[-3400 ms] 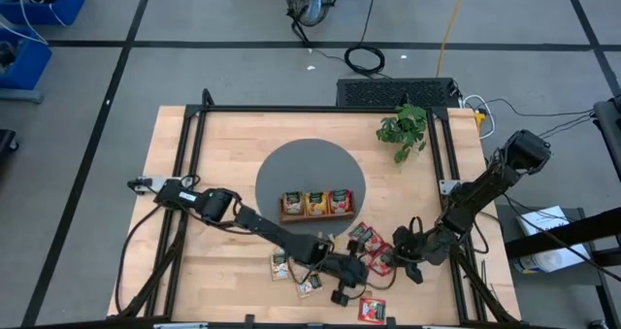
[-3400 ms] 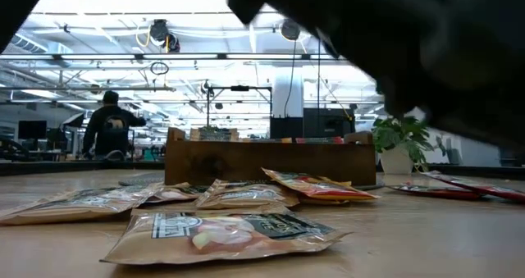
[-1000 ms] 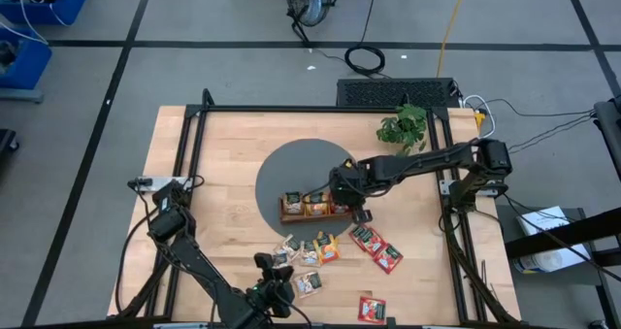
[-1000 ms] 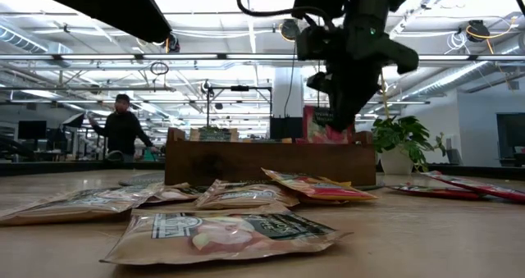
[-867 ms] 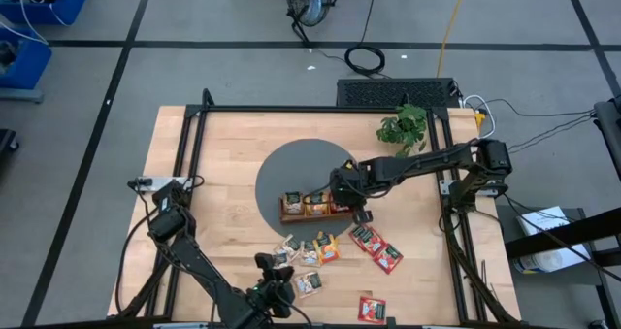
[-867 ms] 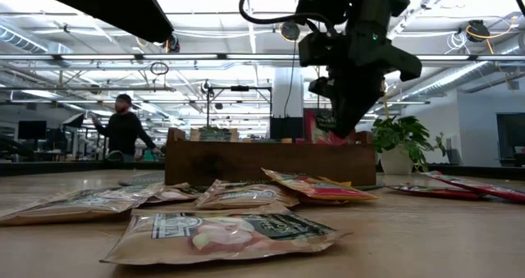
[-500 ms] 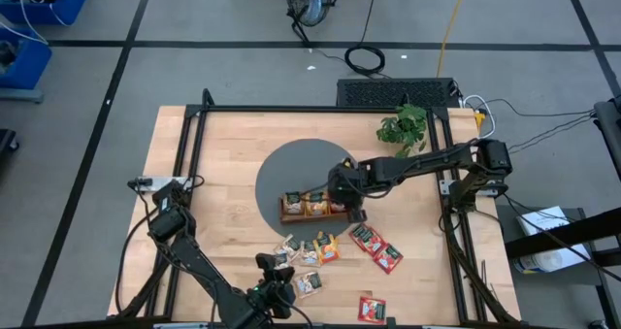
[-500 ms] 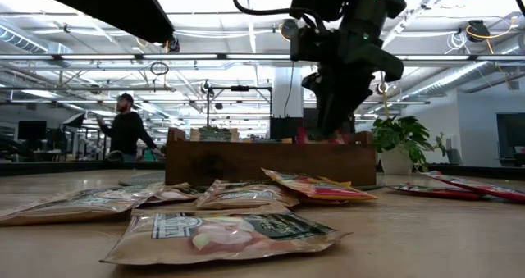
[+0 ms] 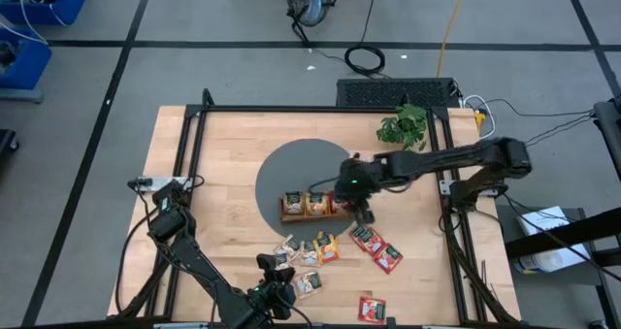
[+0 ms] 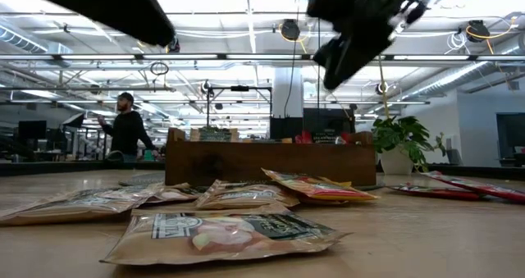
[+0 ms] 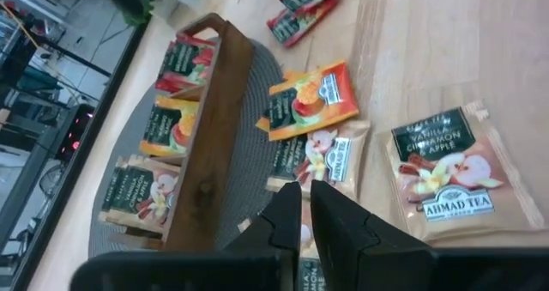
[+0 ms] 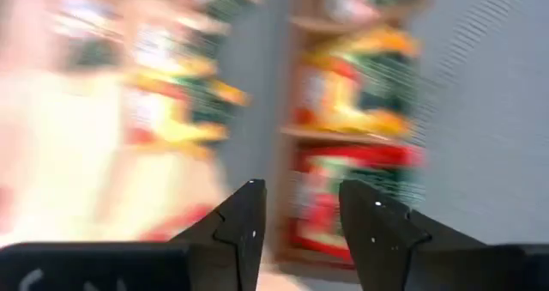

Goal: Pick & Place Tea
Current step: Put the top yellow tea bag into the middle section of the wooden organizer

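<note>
"AHMAD TEA" on beige packet (image 11: 443,173)

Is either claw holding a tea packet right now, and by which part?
Neither. The right claw is open and empty above the tray; the left claw is nearly shut with nothing between its fingers.

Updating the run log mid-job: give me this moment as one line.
right gripper: open, empty, above tray right end | red packet: in tray | left gripper: shut, near loose packets at front edge
</note>
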